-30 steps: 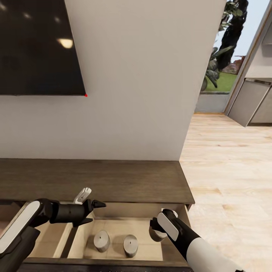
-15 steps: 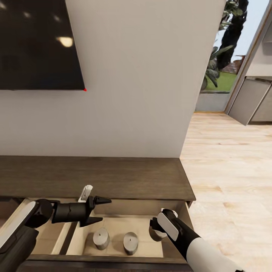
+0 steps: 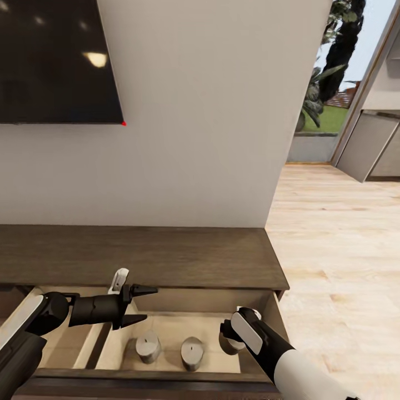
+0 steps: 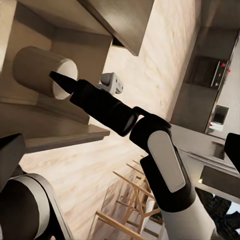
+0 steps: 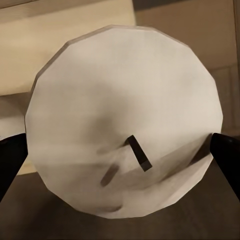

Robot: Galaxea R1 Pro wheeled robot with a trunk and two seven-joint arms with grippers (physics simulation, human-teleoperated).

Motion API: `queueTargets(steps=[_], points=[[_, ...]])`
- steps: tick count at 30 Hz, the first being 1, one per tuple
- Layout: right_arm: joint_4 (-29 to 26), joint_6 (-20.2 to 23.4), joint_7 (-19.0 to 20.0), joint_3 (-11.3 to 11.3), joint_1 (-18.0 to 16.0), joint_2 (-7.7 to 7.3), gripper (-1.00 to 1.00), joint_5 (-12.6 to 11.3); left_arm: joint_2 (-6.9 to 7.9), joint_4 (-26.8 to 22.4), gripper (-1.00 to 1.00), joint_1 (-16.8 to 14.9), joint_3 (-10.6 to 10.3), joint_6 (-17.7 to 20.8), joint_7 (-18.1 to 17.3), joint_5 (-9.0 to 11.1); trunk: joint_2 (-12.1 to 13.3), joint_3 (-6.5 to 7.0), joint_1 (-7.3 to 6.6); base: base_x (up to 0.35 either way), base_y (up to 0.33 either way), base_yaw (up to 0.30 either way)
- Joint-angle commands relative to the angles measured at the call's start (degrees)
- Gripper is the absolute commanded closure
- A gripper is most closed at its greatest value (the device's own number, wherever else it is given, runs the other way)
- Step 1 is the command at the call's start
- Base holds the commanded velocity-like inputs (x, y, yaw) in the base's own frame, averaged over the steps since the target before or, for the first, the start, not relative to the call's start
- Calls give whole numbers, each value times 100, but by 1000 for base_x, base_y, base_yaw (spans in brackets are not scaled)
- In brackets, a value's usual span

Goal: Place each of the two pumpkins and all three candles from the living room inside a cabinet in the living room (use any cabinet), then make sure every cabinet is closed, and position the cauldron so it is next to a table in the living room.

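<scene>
The right gripper (image 5: 120,150) has its two dark fingers on either side of a round cream candle (image 5: 125,130), touching its edges, so it looks like it is holding it. The candle's little dark wick points at the camera. Under the jaws is the pale inside of the open drawer (image 3: 216,364) in the brown cabinet (image 3: 166,255).

Two more candles (image 3: 148,347) sit in the drawer, just to the left of the right gripper (image 3: 230,341).

The left gripper (image 3: 136,305) hangs over the drawer, past those two candles. Its fingers are spread apart and hold nothing.

To do this well, I think the right gripper should go straight down to the bare spot beside the two candles. It should let go only when the candle rests flat, so it does not tip or bump the others.
</scene>
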Motion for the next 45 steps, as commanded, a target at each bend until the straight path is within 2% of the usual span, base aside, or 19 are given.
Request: queueTargets(steps=[1, 10, 15, 23, 24, 37, 45], points=[[-8, 7, -45, 27, -7, -4, 100, -40, 3, -2, -100, -5, -4, -8, 56, 65, -44, -23, 22, 0, 0, 0], [-8, -67, -43, 27, -10, -11, 100, 21, 4, -6, -100, -5, -11, -4, -44, 67, -405, -185, 219, 0, 0, 0], [-1, -241, -51, 25, -9, -7, 100, 195, 0, -6, -100, -5, -47, -7, -59, 68, -405, -185, 219, 0, 0, 0], [-2, -265, -52, 27, -9, -4, 100, 223, -1, -6, -100, -5, -56, -7, -66, 68, -405, -185, 219, 0, 0, 0], [-1, -265, -52, 27, -9, -4, -100, 223, -1, -6, -100, -5, -56, -8, -66, 68, -405, -185, 219, 0, 0, 0], [1, -257, -45, 27, -7, -4, -100, 231, 1, -2, -100, -5, -52, -8, -66, 68, -405, -185, 219, 0, 0, 0], [1, -257, -43, 26, -8, -4, -100, 224, 8, 9, -100, -5, -48, -8, -66, 68, -84, -41, 44, 0, 0, 0]])
